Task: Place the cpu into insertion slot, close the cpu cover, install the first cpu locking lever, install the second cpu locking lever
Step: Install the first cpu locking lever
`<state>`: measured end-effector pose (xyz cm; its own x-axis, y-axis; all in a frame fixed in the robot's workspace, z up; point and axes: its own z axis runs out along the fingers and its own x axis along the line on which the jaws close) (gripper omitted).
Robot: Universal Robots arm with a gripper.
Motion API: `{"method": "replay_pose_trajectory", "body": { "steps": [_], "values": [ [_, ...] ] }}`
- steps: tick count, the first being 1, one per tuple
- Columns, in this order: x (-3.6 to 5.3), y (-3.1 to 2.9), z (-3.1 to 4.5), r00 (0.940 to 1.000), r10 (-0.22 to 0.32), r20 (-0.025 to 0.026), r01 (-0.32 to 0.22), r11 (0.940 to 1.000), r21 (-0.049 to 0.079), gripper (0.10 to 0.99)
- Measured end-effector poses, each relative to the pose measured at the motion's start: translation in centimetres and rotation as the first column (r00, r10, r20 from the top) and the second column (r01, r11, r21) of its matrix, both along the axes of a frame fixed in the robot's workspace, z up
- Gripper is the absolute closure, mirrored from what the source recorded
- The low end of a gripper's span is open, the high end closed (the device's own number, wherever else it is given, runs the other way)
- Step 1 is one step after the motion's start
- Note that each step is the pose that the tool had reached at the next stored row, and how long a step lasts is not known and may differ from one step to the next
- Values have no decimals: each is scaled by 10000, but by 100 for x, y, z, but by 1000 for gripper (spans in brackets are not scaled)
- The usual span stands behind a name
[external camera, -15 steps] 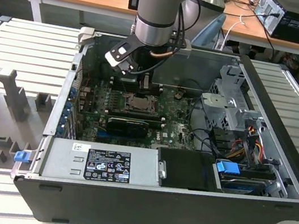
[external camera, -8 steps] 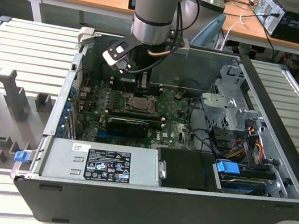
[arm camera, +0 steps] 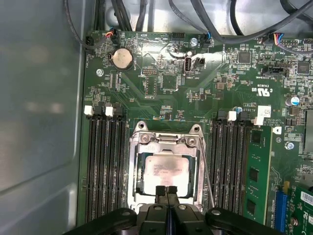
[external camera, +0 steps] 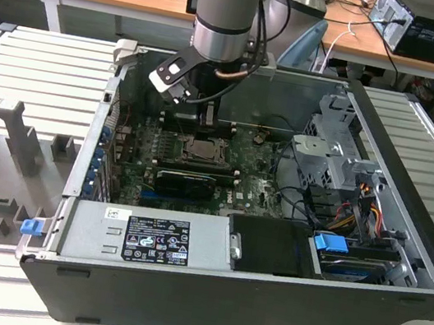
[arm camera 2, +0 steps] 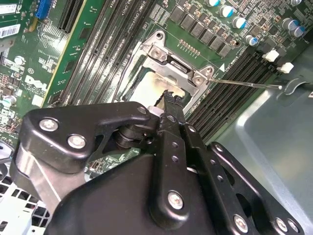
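Hanging inside the open pc case (external camera: 405,236), the gripper (external camera: 207,119) sits just above the insertion slot (external camera: 201,150) in the exterior view. In both wrist views its two black fingers (arm camera: 159,192) are pressed flat together, no gap, nothing held between them. The tips are down at one edge of the cpu cover (arm camera: 164,141); can't tell if they actually touch it.

The cpu (arm camera: 164,171) lies in the slot: a flat square chip w/ a pale silver-grey metal top, faint markings on it, slightly duller toward the edges. The cover is down around it, a thin grey metal frame whose big central cut-out leaves the chip's top showing, w/ a screw at each corner of the side away from the fingers.

A thin wire lever (arm camera: 208,171) runs along one side of the cover, angling slightly off it; in the second wrist view its free end reaches out over the neighbouring memory slots (arm camera: 230,166). Can't tell whether it's hooked down.

Long black memory slots flank the socket on both sides, all set in the green board (arm camera: 161,93). A coin cell (arm camera: 122,58) sits further off on the board, near the cable connectors. In the exterior view a grey power supply (external camera: 155,235) fills the case's near side.
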<state>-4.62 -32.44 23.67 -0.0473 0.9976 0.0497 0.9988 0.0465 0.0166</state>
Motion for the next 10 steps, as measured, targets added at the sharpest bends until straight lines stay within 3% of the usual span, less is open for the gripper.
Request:
{"method": "replay_pose_trajectory", "body": {
  "steps": [10],
  "values": [
    [0, 0, 111, 10000, 0, 0, 0, 10000, 0, 980]
  ]
}}
